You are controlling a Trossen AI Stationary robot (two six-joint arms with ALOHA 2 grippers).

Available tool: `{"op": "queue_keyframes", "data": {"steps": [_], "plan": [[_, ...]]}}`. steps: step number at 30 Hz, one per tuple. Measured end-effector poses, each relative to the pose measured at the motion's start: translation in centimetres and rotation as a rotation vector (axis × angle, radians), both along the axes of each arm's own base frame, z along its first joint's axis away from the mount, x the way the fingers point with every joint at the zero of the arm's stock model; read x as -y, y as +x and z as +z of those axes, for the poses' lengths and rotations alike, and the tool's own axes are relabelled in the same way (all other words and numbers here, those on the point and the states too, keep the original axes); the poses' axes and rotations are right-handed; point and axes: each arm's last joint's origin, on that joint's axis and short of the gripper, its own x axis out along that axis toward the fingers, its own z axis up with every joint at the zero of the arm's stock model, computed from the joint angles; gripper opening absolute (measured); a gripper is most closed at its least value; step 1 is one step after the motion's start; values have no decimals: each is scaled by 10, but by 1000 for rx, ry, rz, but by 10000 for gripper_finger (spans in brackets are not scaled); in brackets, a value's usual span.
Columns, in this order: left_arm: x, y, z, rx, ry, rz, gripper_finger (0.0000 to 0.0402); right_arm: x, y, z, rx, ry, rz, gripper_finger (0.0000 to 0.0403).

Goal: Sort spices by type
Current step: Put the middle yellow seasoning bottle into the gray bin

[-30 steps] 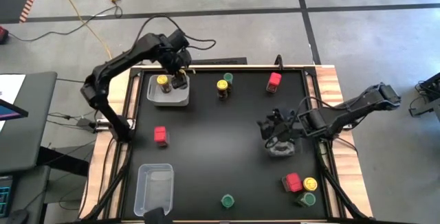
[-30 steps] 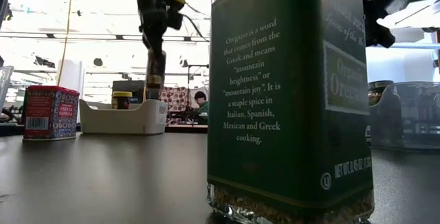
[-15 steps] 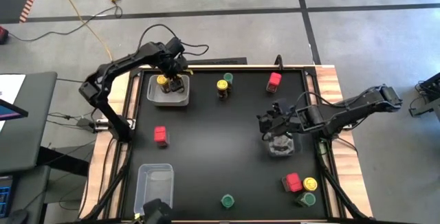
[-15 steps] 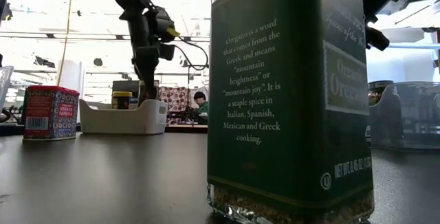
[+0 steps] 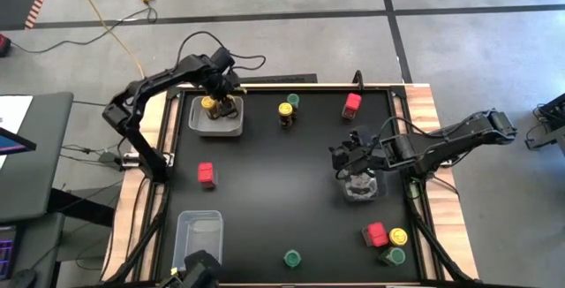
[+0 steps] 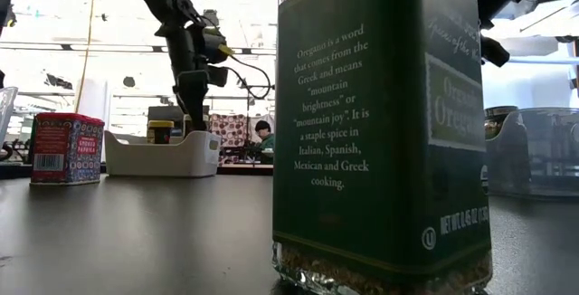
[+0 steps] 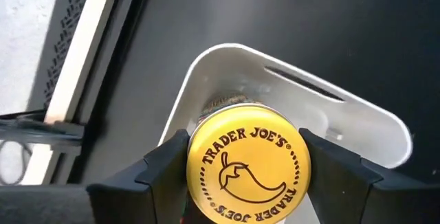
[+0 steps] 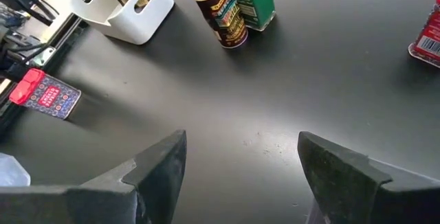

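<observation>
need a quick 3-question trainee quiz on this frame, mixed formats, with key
1. True or false: the right gripper is holding a red tin.
2. Over the white bin, the left gripper grips which item? A: a green-lidded jar. B: a yellow-lidded jar. C: a red tin.
3. Fill in: the high view shows ___ red tins on the table.

Key
1. False: its fingers stand apart with nothing between them.
2. B: the yellow-lidded jar, a finger on each side of its lid.
3. Three: one toward the left, one at the far edge, one in the near right cluster.
</observation>
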Motion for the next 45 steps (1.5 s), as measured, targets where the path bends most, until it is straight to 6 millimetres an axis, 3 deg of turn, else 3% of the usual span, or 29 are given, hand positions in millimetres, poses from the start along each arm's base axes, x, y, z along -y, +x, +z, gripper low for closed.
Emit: {"op": "queue_keyframes", "data": {"steps": [45], "plan": [[-3, -2, 1, 9, -5, 93, 240, 0, 0, 0, -1, 1, 4, 306]]}}
